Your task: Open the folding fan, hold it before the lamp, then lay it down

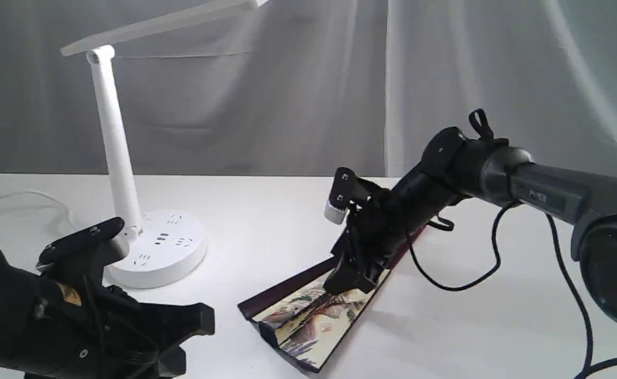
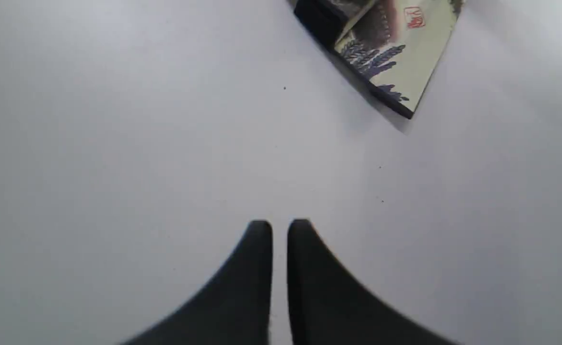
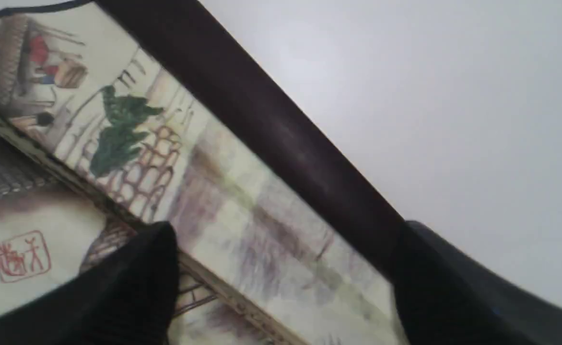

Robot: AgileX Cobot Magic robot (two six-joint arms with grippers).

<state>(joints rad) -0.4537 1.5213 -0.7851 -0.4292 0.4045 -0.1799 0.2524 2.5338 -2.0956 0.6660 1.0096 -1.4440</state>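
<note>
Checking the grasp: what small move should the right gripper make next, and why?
Probably close the right gripper on the dark guard. Its jaws stand open astride it, one finger on the painted paper, and the folding fan lies only partly spread on the table, so it needs a grip to open further.

Low exterior, 2 downward wrist views, all sharing fan (image 1: 314, 321)

The left gripper (image 2: 279, 224) is nearly closed, while the right gripper (image 3: 286, 230), angled downward, seems spread wide.
</note>
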